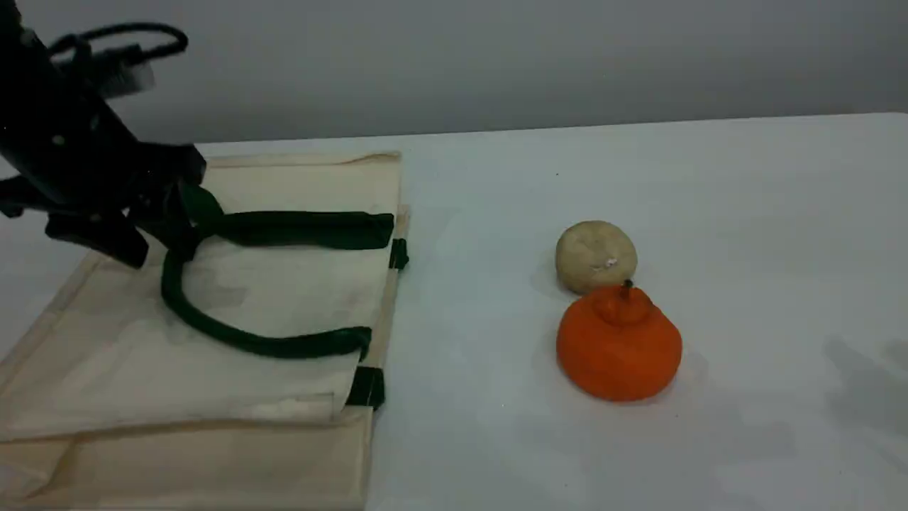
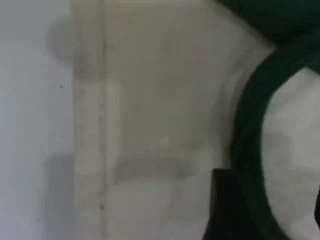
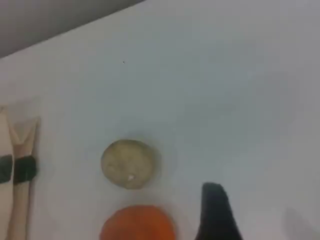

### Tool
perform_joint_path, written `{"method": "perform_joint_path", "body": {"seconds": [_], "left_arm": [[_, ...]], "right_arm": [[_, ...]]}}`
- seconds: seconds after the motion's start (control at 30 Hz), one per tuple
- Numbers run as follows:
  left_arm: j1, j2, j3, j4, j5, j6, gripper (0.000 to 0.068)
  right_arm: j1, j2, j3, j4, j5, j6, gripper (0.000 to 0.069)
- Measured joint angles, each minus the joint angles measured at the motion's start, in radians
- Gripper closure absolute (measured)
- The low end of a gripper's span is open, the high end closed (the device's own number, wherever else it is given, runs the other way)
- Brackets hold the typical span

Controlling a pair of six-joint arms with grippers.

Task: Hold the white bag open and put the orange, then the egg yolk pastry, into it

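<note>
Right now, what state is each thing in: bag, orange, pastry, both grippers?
bag: lying flat, mouth shut
orange: on the table, stem up, outside the bag
pastry: on the table, just behind the orange
left gripper: open, straddling a bag handle
right gripper: open, holding nothing

From the scene view we look down across the table [image 1: 709, 213] at a slant, from well back, with the white bag [image 1: 284, 298] on the left and the egg yolk pastry [image 1: 594, 255] and orange [image 1: 618, 348] on the right. Our left wrist view faces down, very close over the bag's canvas and green handle [image 2: 247, 145]. Our right wrist view sits higher, sharing pastry, orange and bag rim with the scene view.
</note>
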Motion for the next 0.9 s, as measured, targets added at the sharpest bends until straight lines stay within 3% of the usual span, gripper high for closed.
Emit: {"method": "perform_joint_path", "body": {"seconds": [0.37, 0.7, 0.9], "left_arm": [[0.000, 0.069, -0.009, -0.009, -0.064, -0.001, 0.0308], [0.000, 0.152, -0.030, -0.073, -0.106, 0.017, 0.0309], [0.000, 0.166, -0.030, -0.092, -0.104, 0.032, 0.0377]], "right_arm": [[0.000, 0.000, 0.000, -0.001, 0.000, -0.007, 0.0285], [0.000, 0.000, 0.000, -0.001, -0.015, -0.029, 0.0285], [0.000, 0.000, 0.000, -0.001, -0.019, -0.029, 0.0285]]}}
